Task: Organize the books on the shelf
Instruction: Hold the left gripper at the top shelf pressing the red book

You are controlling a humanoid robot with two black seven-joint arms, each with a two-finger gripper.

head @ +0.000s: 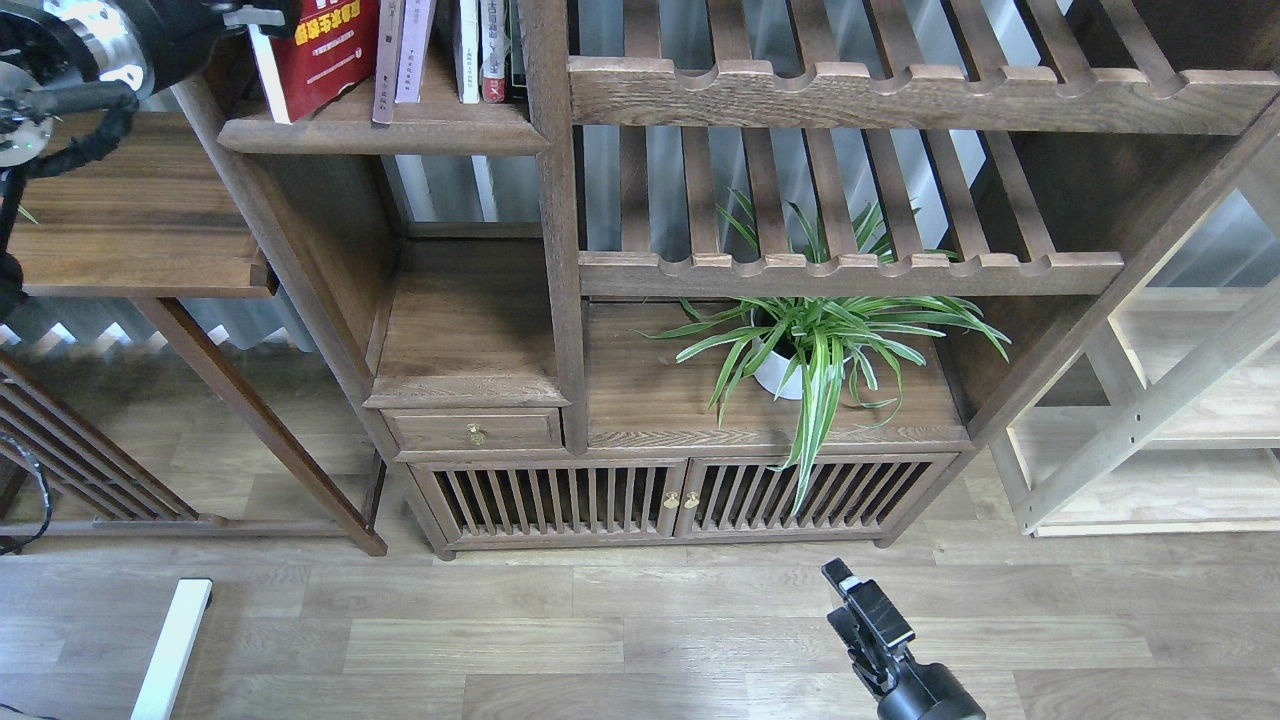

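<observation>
A red book (325,55) with yellow title characters leans to the left on the dark walnut shelf (380,132) at the top left. My left gripper (255,15) is at the book's upper left edge and shut on it, mostly cut off by the frame's top. A pale lavender book (412,50) stands upright just right of it. The large maroon book is out of view. My right gripper (838,578) hangs low over the floor, far from the shelf, holding nothing; its fingers look dark and close together.
Thin white, red and dark-spined volumes (485,50) stand at the shelf's right end against the post (550,200). Slatted racks (850,95) lie to the right. A potted spider plant (800,350) sits on the cabinet. A side table (130,220) is at the left.
</observation>
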